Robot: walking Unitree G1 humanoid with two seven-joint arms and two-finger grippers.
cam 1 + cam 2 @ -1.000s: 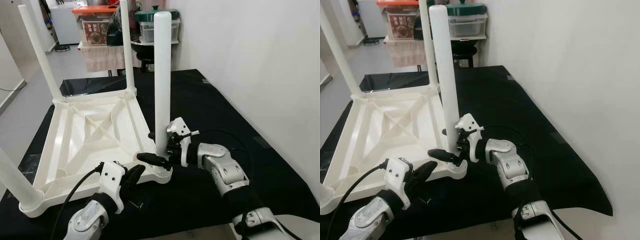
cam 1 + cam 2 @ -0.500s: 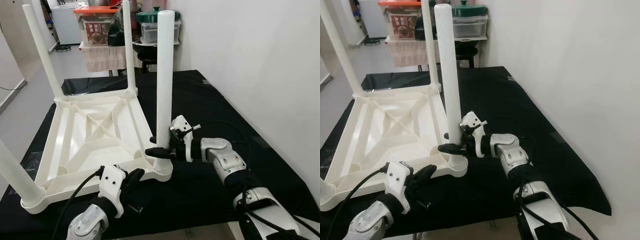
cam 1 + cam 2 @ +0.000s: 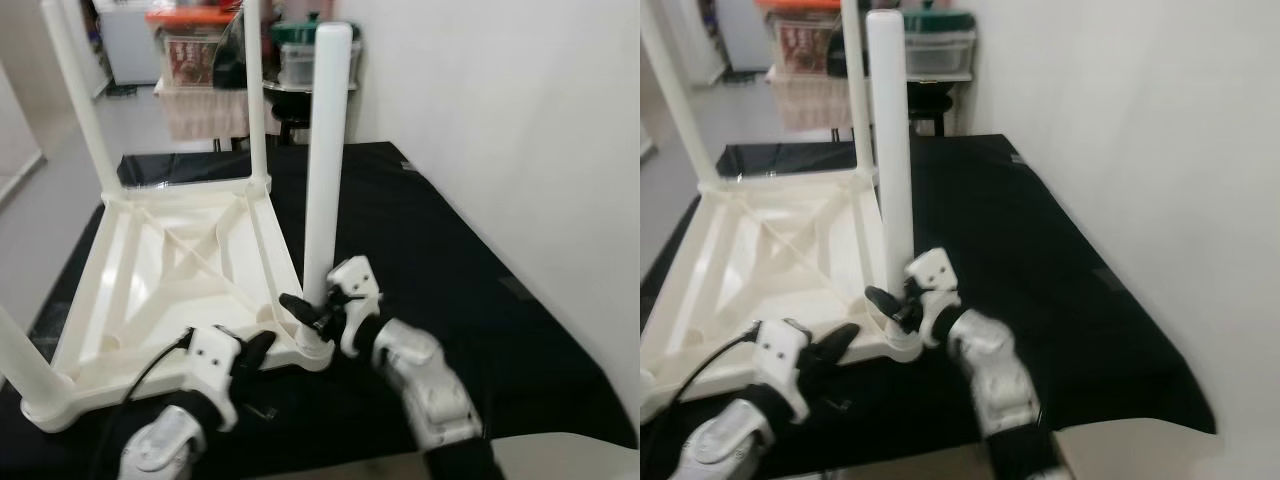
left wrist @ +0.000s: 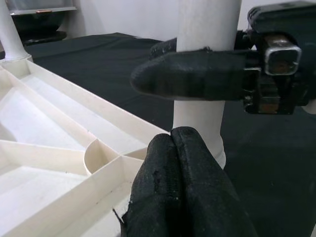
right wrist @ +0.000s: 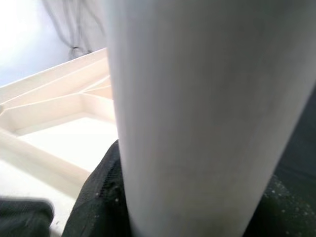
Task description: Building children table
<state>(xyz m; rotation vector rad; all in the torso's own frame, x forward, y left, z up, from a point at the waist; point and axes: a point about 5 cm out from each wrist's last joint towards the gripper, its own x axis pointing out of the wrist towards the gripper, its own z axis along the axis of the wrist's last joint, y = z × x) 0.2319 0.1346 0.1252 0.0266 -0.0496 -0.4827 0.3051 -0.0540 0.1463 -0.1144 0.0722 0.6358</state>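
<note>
A white plastic children's table lies upside down on a black cloth, with its legs pointing up. My right gripper is shut on the near right leg just above its corner socket. The right wrist view has that leg pressed close, with a black finger on each side of it. My left gripper is shut and empty, low by the same corner, its fingertips just short of the leg base. Across the leg in the left wrist view runs a right finger.
A white wall runs along the right side of the cloth. Behind the table stand an orange-lidded box, a green-lidded container and a dark stool. Grey floor lies to the left.
The camera has shifted and the picture is blurrier. My right forearm now comes in from the near side instead of from the right, still shut on the leg. The left gripper stays by the corner.
</note>
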